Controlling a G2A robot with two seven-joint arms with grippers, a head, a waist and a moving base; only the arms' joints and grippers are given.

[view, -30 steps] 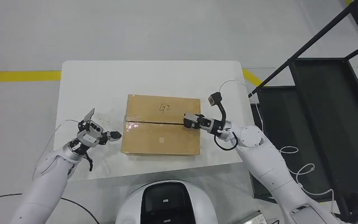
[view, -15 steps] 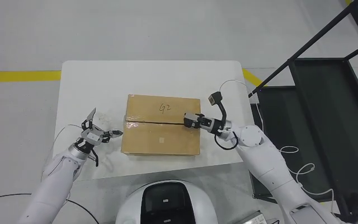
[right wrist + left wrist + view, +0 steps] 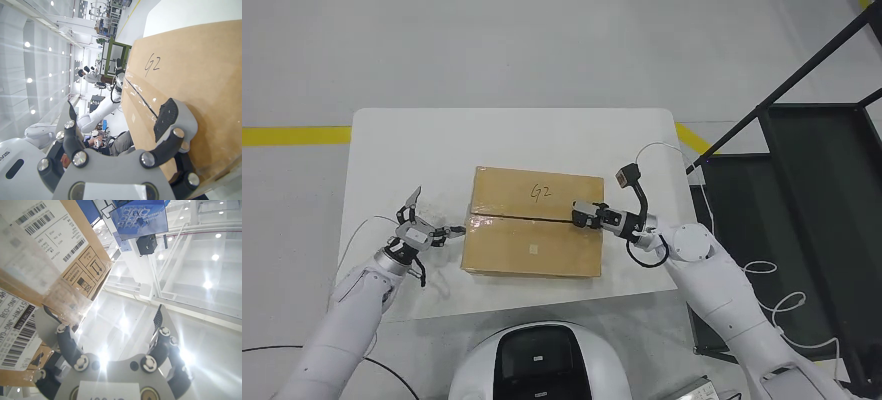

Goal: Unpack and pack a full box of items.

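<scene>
- The cardboard box (image 3: 534, 240) is sitting shut on the middle of the white tabletop (image 3: 392, 150). Its two top flaps are meeting in a seam (image 3: 517, 212) that is running from the left arm's side of the box to the right arm's side.
- Glossy clear tape (image 3: 75, 306) is lying over that seam and folding down the box's side wall, keeping the flaps closed.
- The left gripper (image 3: 437, 212) is hovering at the box's left wall with its jaws standing wide. One finger (image 3: 40, 321) is lying up against the wall where the tape is folding down, and the other is pointing away from the box into open air.
- The right gripper (image 3: 584, 215) is sitting at the box's right edge, at the end of the seam, with its jaws spread wide. One ribbed finger (image 3: 167, 117) is lying on the box's top just beside the seam, and the other is hanging clear of the box.
- Printed labels (image 3: 24, 262) are covering the box's left wall.
- A dark metal rack (image 3: 812, 200) is standing off the tabletop, well to the right of the box.
- A yellow floor stripe (image 3: 292, 135) is running along the floor well to the left of the box.
</scene>
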